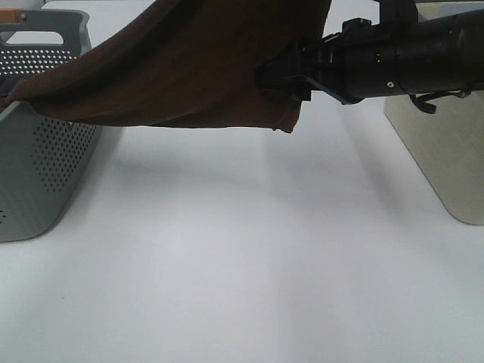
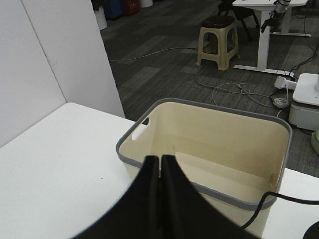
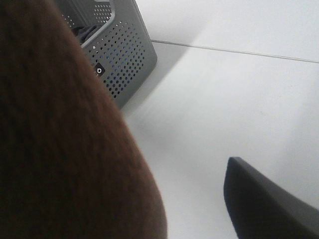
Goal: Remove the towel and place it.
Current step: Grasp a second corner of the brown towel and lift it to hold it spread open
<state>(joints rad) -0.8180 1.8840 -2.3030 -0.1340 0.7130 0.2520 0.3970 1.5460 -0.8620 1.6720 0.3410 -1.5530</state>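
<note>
The dark reddish-brown towel (image 1: 181, 60) hangs spread above the white table, one end draped over the rim of the grey perforated basket (image 1: 38, 166). My right gripper (image 1: 278, 78) reaches in from the right and is shut on the towel's lower right edge. In the right wrist view the towel (image 3: 60, 139) fills the near side and one dark finger (image 3: 269, 204) shows beside it. My left gripper (image 2: 160, 172) is shut and holding up the towel. It points at the beige bin (image 2: 224, 134) and is in the exterior high view.
The grey basket (image 3: 117, 55) stands at the table's left with dark laundry (image 3: 84, 32) inside. The beige bin (image 1: 439, 151) stands at the right, with nothing seen inside it. Bare white tabletop (image 1: 242, 249) lies between them. Beyond the table are a stool (image 2: 217, 40) and floor cables.
</note>
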